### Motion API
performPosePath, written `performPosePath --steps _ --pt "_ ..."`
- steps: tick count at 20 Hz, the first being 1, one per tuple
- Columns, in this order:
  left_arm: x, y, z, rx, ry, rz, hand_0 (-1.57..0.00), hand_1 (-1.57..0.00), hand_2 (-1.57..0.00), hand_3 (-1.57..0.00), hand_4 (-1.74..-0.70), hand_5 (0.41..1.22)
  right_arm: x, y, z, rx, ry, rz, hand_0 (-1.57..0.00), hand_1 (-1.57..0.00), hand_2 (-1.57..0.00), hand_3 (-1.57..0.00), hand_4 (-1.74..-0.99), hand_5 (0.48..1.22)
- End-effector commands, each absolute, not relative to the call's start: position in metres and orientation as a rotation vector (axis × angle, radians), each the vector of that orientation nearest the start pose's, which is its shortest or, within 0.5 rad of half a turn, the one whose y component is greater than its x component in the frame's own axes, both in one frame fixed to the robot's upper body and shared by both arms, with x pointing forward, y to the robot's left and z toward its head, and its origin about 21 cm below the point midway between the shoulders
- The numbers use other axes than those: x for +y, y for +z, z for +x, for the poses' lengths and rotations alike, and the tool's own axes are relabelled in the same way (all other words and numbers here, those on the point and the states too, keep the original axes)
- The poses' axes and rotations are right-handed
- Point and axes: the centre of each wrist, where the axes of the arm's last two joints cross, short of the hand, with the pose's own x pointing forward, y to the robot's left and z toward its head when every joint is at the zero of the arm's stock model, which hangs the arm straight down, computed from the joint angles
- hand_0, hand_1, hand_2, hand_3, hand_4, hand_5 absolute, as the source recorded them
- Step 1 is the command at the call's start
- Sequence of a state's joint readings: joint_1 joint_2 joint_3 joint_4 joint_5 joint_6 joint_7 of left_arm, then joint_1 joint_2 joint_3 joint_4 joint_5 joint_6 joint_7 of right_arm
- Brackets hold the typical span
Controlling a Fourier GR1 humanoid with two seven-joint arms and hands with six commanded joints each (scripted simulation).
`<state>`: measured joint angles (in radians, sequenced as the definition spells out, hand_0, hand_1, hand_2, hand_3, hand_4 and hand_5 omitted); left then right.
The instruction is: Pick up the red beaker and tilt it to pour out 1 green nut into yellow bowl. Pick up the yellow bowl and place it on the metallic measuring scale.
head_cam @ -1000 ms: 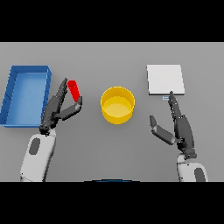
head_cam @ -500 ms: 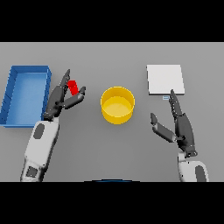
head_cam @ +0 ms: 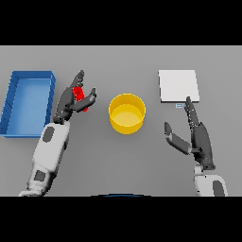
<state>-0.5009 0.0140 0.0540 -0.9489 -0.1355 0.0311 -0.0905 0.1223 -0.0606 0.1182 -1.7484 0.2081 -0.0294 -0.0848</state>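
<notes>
The red beaker (head_cam: 80, 96) stands on the table left of the yellow bowl (head_cam: 126, 112). My left hand (head_cam: 69, 103) reaches round it: straight fingers rise on its left side and the thumb lies on its right, so part of the beaker is hidden. The fingers are not curled on it. No green nut shows in the beaker or the bowl. The metallic measuring scale (head_cam: 178, 85) is a pale square plate at the back right. My right hand (head_cam: 199, 138) hovers open just in front of the scale, palm toward the bowl, holding nothing.
A blue bin (head_cam: 11, 101) sits at the far left, close behind my left forearm. Bare grey table lies between the bowl and the scale.
My left hand has moved forward and now has the red beaker between thumb and fingers. The right hand has drifted slightly forward. The beaker and bowl have stayed in place.
</notes>
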Motion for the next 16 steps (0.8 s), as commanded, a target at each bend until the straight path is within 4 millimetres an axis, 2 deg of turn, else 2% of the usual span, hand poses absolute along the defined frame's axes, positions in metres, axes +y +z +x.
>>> performPosePath --steps 1,2,4,7,8,11,13,16 --pt "0.180 -0.019 0.358 -1.500 -0.222 0.020 -0.25 -0.28 -0.31 -0.22 -1.44 0.795 -0.224 0.016 0.217 -1.710 0.241 -0.158 0.00 0.00 0.00 0.00 -1.289 0.684" --pt "0.178 -0.019 0.359 -1.494 -0.206 0.030 -0.46 -0.48 -0.50 -0.49 -1.44 0.881 -0.221 0.014 0.216 -1.704 0.248 -0.155 0.00 0.00 0.00 0.00 -1.286 0.685" --pt "0.176 -0.020 0.363 -1.484 -0.213 0.095 -0.86 -0.87 -0.89 -0.88 -1.44 1.003 -0.223 0.018 0.221 -1.703 0.243 -0.152 0.00 0.00 0.00 0.00 -1.283 0.683" --pt "0.171 -0.023 0.363 -1.528 -0.216 0.096 -1.21 -1.21 -1.22 -1.22 -1.45 1.109 -0.220 0.014 0.222 -1.702 0.235 -0.143 0.00 0.00 0.00 0.00 -1.291 0.684" --pt "0.170 -0.025 0.363 -1.538 -0.222 0.094 -1.28 -1.29 -1.29 -1.29 -1.45 1.132 -0.221 0.014 0.222 -1.703 0.235 -0.138 0.00 0.00 0.00 0.00 -1.293 0.682" --pt "0.170 -0.020 0.366 -1.569 -0.193 0.094 -1.42 -1.42 -1.43 -1.43 -1.59 1.123 -0.215 0.012 0.223 -1.711 0.246 -0.130 0.00 0.00 0.00 0.00 -1.296 0.682" --pt "0.175 -0.019 0.364 -1.595 -0.185 0.088 -1.48 -1.48 -1.48 -1.48 -1.64 1.112 -0.216 0.011 0.221 -1.719 0.260 -0.136 0.00 0.00 0.00 0.00 -1.281 0.676" --pt "0.176 -0.003 0.367 -1.649 -0.195 0.110 -1.52 -1.52 -1.52 -1.52 -1.69 1.100 -0.219 0.011 0.219 -1.723 0.276 -0.150 0.00 0.00 0.00 0.00 -1.254 0.667"
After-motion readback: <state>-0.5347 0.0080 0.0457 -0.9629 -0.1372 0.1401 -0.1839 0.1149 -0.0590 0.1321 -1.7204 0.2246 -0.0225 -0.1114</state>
